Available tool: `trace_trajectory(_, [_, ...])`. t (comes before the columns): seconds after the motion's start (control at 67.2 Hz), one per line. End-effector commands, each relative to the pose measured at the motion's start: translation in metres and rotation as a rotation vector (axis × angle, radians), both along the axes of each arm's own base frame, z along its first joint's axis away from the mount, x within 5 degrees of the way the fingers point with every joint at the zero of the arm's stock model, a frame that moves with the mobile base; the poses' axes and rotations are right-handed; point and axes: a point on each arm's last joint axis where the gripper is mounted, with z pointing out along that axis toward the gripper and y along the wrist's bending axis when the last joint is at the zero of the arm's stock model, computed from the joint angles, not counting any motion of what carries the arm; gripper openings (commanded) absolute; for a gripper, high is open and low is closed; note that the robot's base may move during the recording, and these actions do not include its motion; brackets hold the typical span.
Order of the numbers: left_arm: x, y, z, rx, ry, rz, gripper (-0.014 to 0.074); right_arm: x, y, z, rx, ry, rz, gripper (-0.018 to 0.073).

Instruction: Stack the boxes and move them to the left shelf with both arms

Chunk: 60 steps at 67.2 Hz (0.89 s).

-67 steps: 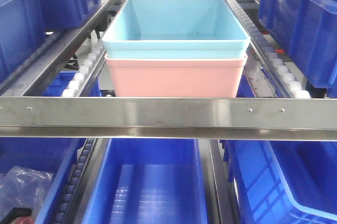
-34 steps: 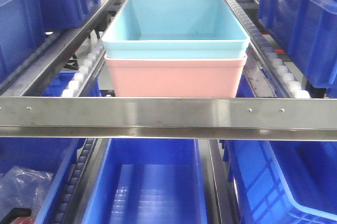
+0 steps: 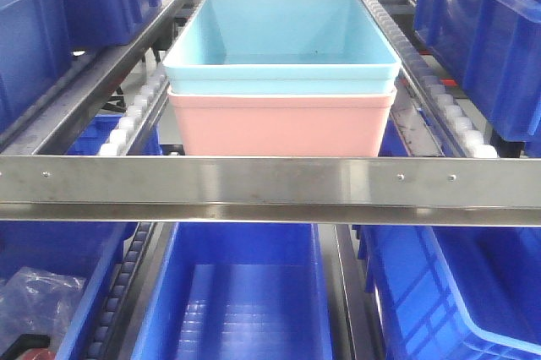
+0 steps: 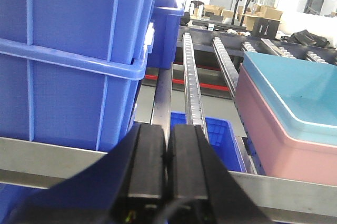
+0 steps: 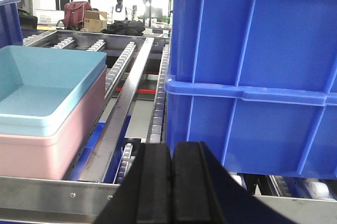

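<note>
You are looking at what seems the closing step: the light sky-blue plastic tub (image 3: 281, 43) is sitting nested in the salmon pink plastic tub (image 3: 281, 128), resting on the stainless-steel roller shelf (image 3: 270, 181) just behind its front bar, centred between the side rails. Their long axis is running away from that bar, openings up. The left gripper (image 4: 167, 153) and right gripper (image 5: 171, 169) are both clenched, empty, beside the stack. Next, likely only retreating.

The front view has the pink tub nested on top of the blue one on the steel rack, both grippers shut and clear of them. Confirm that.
Not quite: the order is reversed. The front view shows the light blue tub nested on top of the pink tub on the steel rack. The rest holds: the left gripper and right gripper are shut and clear of them.
</note>
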Motion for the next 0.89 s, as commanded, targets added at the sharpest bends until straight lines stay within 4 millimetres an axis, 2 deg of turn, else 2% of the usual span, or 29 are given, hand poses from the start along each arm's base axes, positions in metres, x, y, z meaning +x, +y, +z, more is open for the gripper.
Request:
trace_trajectory(0.0, [-0.0005, 0.0002, -0.0044, -0.003, -0.036, 0.003, -0.0003, -0.0048, -0.0001, 0.0144, -0.013, -0.123, -0.007, 0.0048])
trace_trajectory(0.223, [-0.0004, 0.0001, -0.0051, 0.013, -0.029, 0.004, -0.0003, -0.0048, -0.0001, 0.0144, -0.013, -0.123, -0.007, 0.0048])
trace_trajectory(0.387, [-0.0004, -0.0019, -0.0063, 0.214, -0.033, 0.013, -0.0003, -0.0048, -0.0001, 0.0144, -0.013, -0.123, -0.007, 0.0048])
trace_trajectory(0.878, [0.0001, -0.0010, -0.0093, 0.171, 0.005, 0.013, -0.0003, -0.0048, -0.0001, 0.0144, -0.013, -0.123, -0.007, 0.0048])
